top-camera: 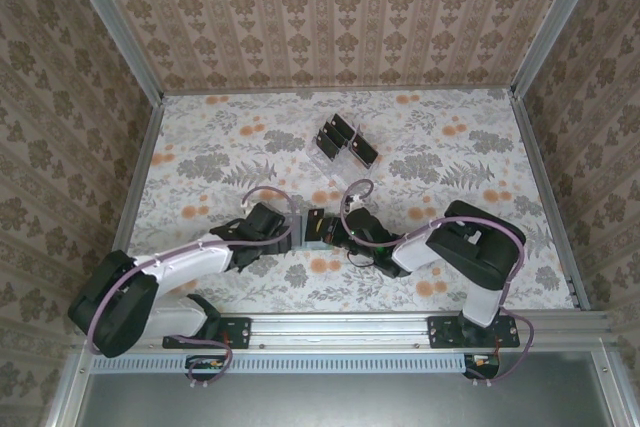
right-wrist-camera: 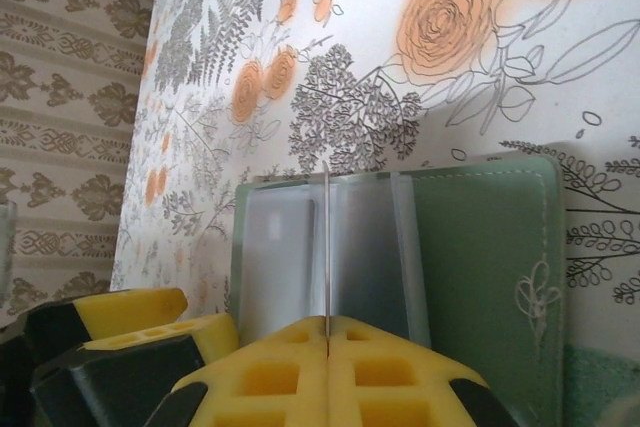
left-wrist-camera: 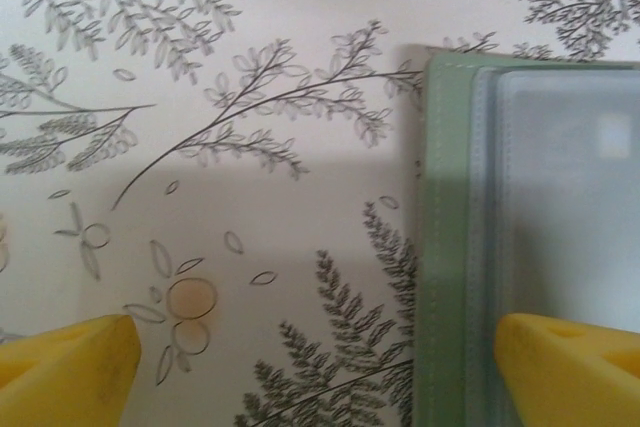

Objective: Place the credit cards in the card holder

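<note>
Pinching a credit card edge-on, right end effector clenched, card pointing straight at the open card holder just beyond its tips; left end effector, released, straddles the holder's edge.

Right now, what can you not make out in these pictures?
- Right wrist view: the credit card in the shut right gripper shows edge-on, as a thin line; whether its tip is inside the card holder cannot be told.
- Left wrist view: right and bottom edges cut off the card holder.
- Top view: the dark cards in the clear rack are too small to count.
</note>
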